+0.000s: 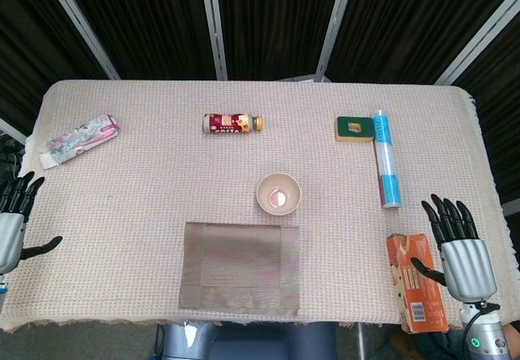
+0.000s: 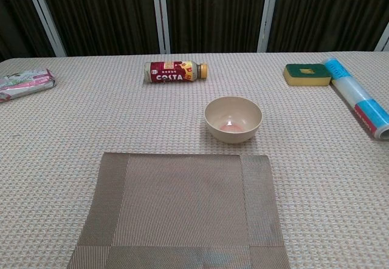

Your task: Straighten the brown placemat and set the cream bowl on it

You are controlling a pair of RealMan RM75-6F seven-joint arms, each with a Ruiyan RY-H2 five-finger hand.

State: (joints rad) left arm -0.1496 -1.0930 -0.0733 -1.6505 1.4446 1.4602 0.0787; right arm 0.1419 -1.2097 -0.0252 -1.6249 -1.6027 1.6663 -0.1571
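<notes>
The brown placemat lies flat at the table's near edge, its sides about parallel to the table edge. Just behind its far right corner stands the cream bowl, upright, on the cloth and off the mat. My left hand hovers at the far left edge of the table with fingers spread and nothing in it. Over the near right corner is my right hand, fingers spread and empty, beside an orange box. The chest view shows neither hand.
A Costa bottle lies on its side at the back centre. A wipes packet lies back left. A green-yellow sponge and a blue-white roll lie back right. The orange box lies near right.
</notes>
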